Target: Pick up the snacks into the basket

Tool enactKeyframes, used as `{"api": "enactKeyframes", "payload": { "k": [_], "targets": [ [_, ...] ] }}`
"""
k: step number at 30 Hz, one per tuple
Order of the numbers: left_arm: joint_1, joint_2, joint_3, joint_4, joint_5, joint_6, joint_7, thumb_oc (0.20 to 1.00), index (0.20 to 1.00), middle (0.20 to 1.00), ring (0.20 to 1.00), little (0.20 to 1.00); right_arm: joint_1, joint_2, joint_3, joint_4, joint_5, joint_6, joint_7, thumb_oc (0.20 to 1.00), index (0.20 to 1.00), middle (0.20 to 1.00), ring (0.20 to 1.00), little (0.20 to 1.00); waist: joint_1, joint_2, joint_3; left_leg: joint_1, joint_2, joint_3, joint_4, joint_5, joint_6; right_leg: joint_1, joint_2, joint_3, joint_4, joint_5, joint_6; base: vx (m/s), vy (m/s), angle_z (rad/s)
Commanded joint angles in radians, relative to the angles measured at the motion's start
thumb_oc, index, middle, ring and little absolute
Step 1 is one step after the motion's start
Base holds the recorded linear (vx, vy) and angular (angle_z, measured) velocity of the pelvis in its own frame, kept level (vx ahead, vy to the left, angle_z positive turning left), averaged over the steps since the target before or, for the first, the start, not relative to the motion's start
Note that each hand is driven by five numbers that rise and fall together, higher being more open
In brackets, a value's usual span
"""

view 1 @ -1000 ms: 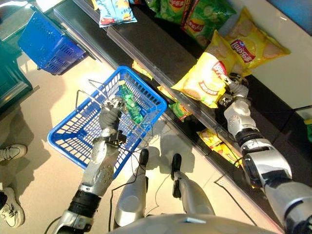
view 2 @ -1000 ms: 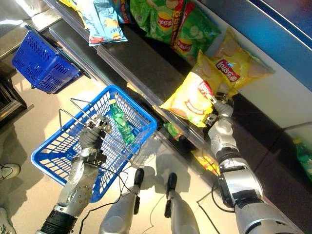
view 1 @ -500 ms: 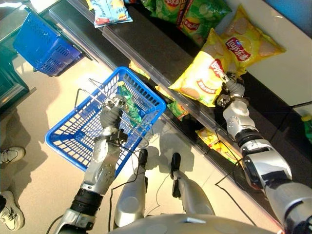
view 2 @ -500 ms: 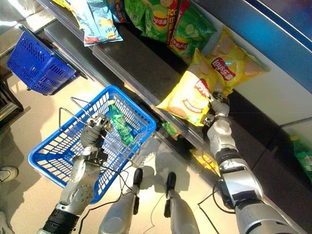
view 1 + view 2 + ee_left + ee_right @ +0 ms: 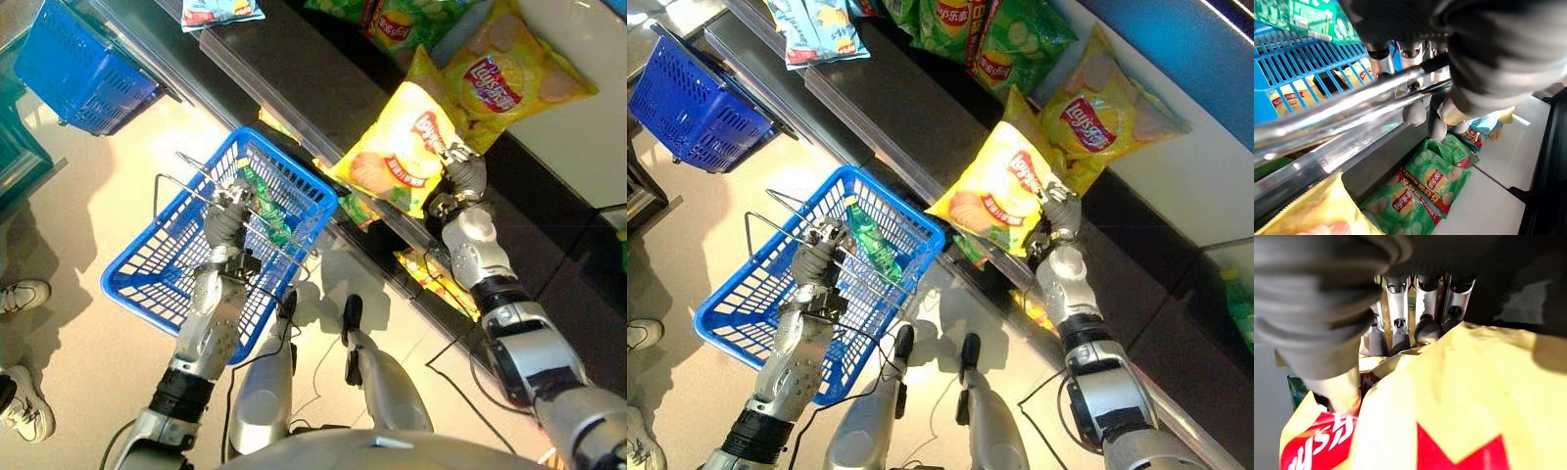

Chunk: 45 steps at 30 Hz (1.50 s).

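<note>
So nearest us, we're looking at our left hand (image 5: 820, 257) clenching the wire handles (image 5: 211, 199) of the blue plastic mesh basket (image 5: 157, 264), which is hanging low on the left with a green bottle (image 5: 872, 247) already lying inside toward its far right end.

Over on the right, our right hand (image 5: 460, 186) is pinching the near right edge of the yellow crinkly chip bag (image 5: 397, 150), fingers curled onto the foil in the wrist view. The bag is still mostly over the dark shelf, with only its near left corner past the front lip, just to the right of the basket's far right corner.

What we're worrying about: we're only gripping one edge, so the puffy bag could be slipping or swinging free as we're carrying it left, and it's looking like it would land on the floor or the lower shelf rather than in the basket. It's also a wide bag, so it could be catching on the basket rim or the raised handles.

Orientation: the long axis is running diagonally, its top corner pointing far right toward the other yellow bag (image 5: 1097, 103) against the back, its bottom pointing near left toward the basket.
</note>
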Motion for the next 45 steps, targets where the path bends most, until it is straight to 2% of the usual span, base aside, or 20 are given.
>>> {"api": "enactKeyframes", "payload": {
  "k": [1, 8, 15, 20, 21, 23, 24, 26, 27, 31, 33, 42, 44, 45],
  "targets": [
    [-0.128, 0.008, 0.052, -0.235, 0.084, -0.134, -0.06, 0.2, 0.2, 0.2, 0.2, 0.2, 0.051, 0.038, 0.115, -0.116, -0.005, -0.028, 0.099, 0.2, 0.2, 0.2, 0.2, 0.2, 0.014, -0.02, -0.018, -0.017, -0.039, -0.052, 0.093, -0.115, -0.019, 0.056, -0.051, 0.0, 0.084, -0.053, 0.113, 0.0, 0.0, 0.0],
    [-0.21, 0.02, 0.0, -0.2, 0.074, -0.13, -0.081, 0.2, 0.2, 0.2, 0.2, 0.2, 0.137, 0.019, 0.176, -0.326, 0.049, -0.032, 0.227, 0.2, 0.2, 0.2, 0.2, 0.2, 0.012, -0.025, -0.009, -0.033, -0.045, -0.06, 0.108, -0.114, -0.017, 0.055, -0.058, -0.016, 0.081, -0.061, 0.111, 0.0, -0.004, 0.05],
    [-0.268, 0.009, -0.047, -0.194, 0.067, -0.123, -0.087, 0.2, 0.2, 0.2, 0.2, 0.2, 0.149, -0.004, 0.225, -0.394, 0.028, -0.02, 0.26, 0.2, 0.2, 0.2, 0.2, 0.2, 0.008, -0.03, -0.008, -0.041, -0.044, -0.06, 0.113, -0.115, -0.017, 0.057, -0.06, -0.019, 0.072, -0.057, 0.113, 0.0, 0.004, 0.05],
    [-0.28, -0.002, -0.086, -0.212, 0.044, -0.116, -0.099, 0.2, 0.2, 0.2, 0.2, 0.2, 0.125, -0.016, 0.26, -0.407, -0.044, -0.009, 0.263, 0.2, 0.2, 0.2, 0.2, 0.2, 0.011, -0.029, -0.006, -0.044, -0.045, -0.056, 0.115, -0.118, -0.015, 0.06, -0.061, -0.017, 0.066, -0.052, 0.116, 0.0, 0.0, 0.0],
    [-0.281, -0.004, -0.098, -0.226, 0.036, -0.112, -0.109, 0.2, 0.2, 0.2, 0.2, 0.2, 0.09, -0.025, 0.287, -0.399, -0.129, -0.001, 0.251, 0.2, 0.2, 0.2, 0.2, 0.2, 0.016, -0.026, -0.005, -0.044, -0.047, -0.057, 0.115, -0.118, -0.014, 0.059, -0.061, -0.016, 0.065, -0.051, 0.117, 0.0, 0.0, 0.0],
    [-0.282, -0.004, -0.103, -0.232, 0.029, -0.11, -0.113, 0.2, 0.2, 0.2, 0.2, 0.2, 0.08, -0.024, 0.295, -0.396, -0.143, 0.0, 0.246, 0.2, 0.2, 0.2, 0.2, 0.2, 0.019, -0.025, -0.003, -0.045, -0.047, -0.058, 0.115, -0.118, -0.014, 0.059, -0.061, -0.017, 0.065, -0.051, 0.117, 0.0, 0.0, 0.0],
    [-0.288, -0.008, -0.12, -0.247, 0.01, -0.105, -0.124, 0.2, 0.2, 0.2, 0.2, 0.2, 0.035, -0.028, 0.33, -0.383, -0.222, 0.009, 0.236, 0.2, 0.2, 0.2, 0.2, 0.2, 0.028, -0.023, 0.0, -0.048, -0.05, -0.06, 0.117, -0.117, -0.013, 0.058, -0.061, -0.02, 0.066, -0.051, 0.117, 0.0, 0.0, 0.0],
    [-0.291, -0.011, -0.133, -0.251, 0.001, -0.103, -0.129, 0.2, 0.2, 0.2, 0.2, 0.2, 0.011, -0.029, 0.349, -0.371, -0.261, 0.012, 0.234, 0.2, 0.2, 0.2, 0.2, 0.2, 0.032, -0.021, 0.001, -0.051, -0.051, -0.063, 0.118, -0.116, -0.013, 0.058, -0.062, -0.023, 0.066, -0.051, 0.118, 0.0, 0.0, 0.0],
    [-0.294, -0.02, -0.168, -0.261, -0.023, -0.094, -0.143, 0.2, 0.2, 0.2, 0.2, 0.2, -0.045, -0.017, 0.384, -0.321, -0.326, 0.028, 0.211, 0.2, 0.2, 0.2, 0.2, 0.2, 0.044, -0.015, 0.004, -0.056, -0.057, -0.073, 0.118, -0.114, -0.013, 0.058, -0.064, -0.032, 0.066, -0.053, 0.118, -0.01, -0.012, 0.05],
    [-0.311, -0.031, -0.225, -0.264, -0.048, -0.082, -0.154, 0.2, 0.2, 0.2, 0.2, 0.2, -0.136, 0.027, 0.435, -0.208, -0.389, 0.046, 0.184, 0.2, 0.2, 0.2, 0.2, 0.2, 0.065, -0.006, 0.009, -0.062, -0.064, -0.09, 0.118, -0.111, -0.013, 0.061, -0.067, -0.046, 0.063, -0.054, 0.119, -0.01, -0.016, 0.11],
    [-0.328, -0.037, -0.292, -0.269, -0.085, -0.065, -0.17, 0.2, 0.2, 0.2, 0.2, 0.2, -0.251, 0.076, 0.468, -0.08, -0.424, 0.061, 0.148, 0.2, 0.2, 0.2, 0.2, 0.2, 0.094, 0.004, 0.015, -0.072, -0.073, -0.109, 0.118, -0.107, -0.013, 0.064, -0.067, -0.059, 0.061, -0.055, 0.12, -0.01, -0.02, 0.26],
    [-0.397, -0.062, -0.452, -0.264, -0.173, -0.008, -0.199, 0.2, 0.2, 0.2, 0.2, 0.2, -0.542, 0.198, 0.515, 0.234, -0.473, 0.091, 0.07, 0.2, 0.2, 0.2, 0.2, 0.2, 0.157, 0.028, 0.041, -0.107, -0.099, -0.16, 0.121, -0.096, -0.013, 0.06, -0.074, -0.1, 0.056, -0.049, 0.122, -0.01, 0.001, 0.19],
    [-0.404, -0.066, -0.464, -0.263, -0.182, -0.005, -0.199, 0.2, 0.2, 0.2, 0.2, 0.2, -0.558, 0.209, 0.518, 0.253, -0.478, 0.095, 0.066, 0.2, 0.2, 0.2, 0.2, 0.2, 0.161, 0.028, 0.044, -0.112, -0.102, -0.164, 0.124, -0.094, -0.012, 0.06, -0.075, -0.103, 0.056, -0.048, 0.122, -0.01, 0.001, 0.26],
    [-0.422, -0.073, -0.473, -0.263, -0.188, -0.002, -0.197, 0.2, 0.2, 0.2, 0.2, 0.2, -0.581, 0.222, 0.522, 0.322, -0.481, 0.104, 0.06, 0.2, 0.2, 0.2, 0.2, 0.2, 0.169, 0.032, 0.047, -0.119, -0.106, -0.173, 0.124, -0.093, -0.012, 0.06, -0.078, -0.112, 0.054, -0.048, 0.122, 0.0, 0.0, 0.23]
  ]
}}
